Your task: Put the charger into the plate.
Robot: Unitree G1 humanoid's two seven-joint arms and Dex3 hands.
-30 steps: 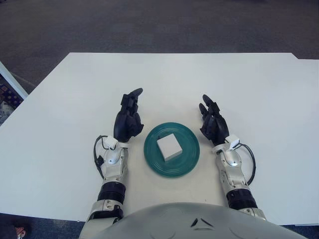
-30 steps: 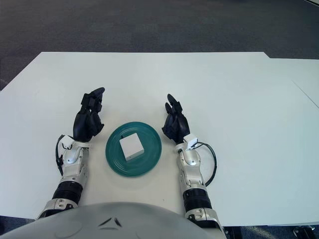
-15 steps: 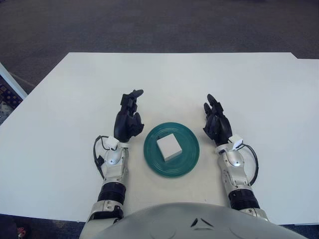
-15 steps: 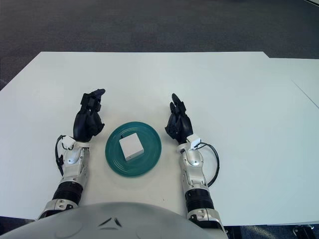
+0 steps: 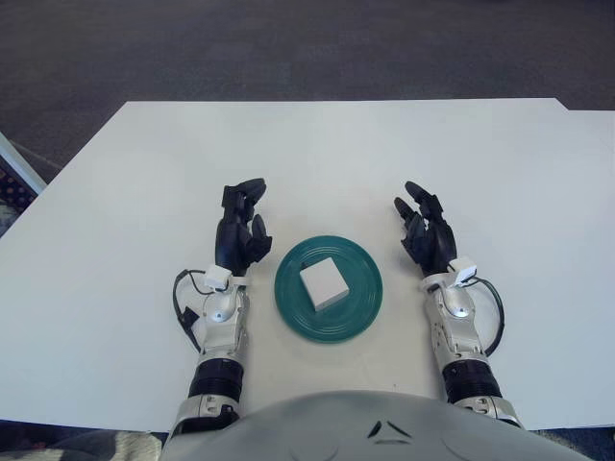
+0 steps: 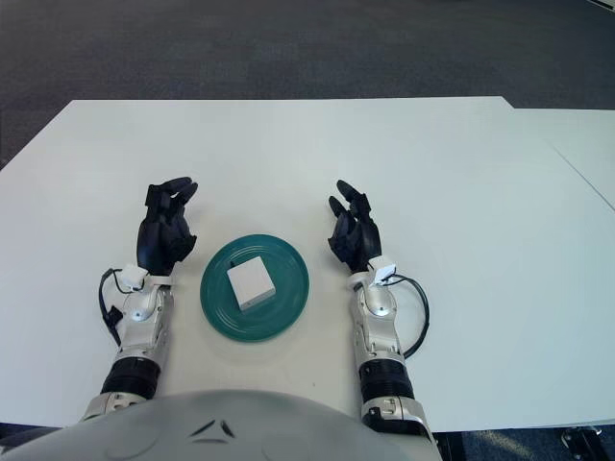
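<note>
While both hands flank it, charger (image 5: 324, 284) lies in plate (image 5: 363, 309).

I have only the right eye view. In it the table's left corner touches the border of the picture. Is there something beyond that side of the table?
Observer: Yes. The left eye view shows a pale bar slanting along the floor, just outside the left edge of the table.
Operator: Is the bar touching the table?
Observer: In the picture, its lower end runs right up to the table's edge. Next to the bar, at the picture's border, lies a patterned patch with red and blue in it. I cannot tell what it is.
</note>
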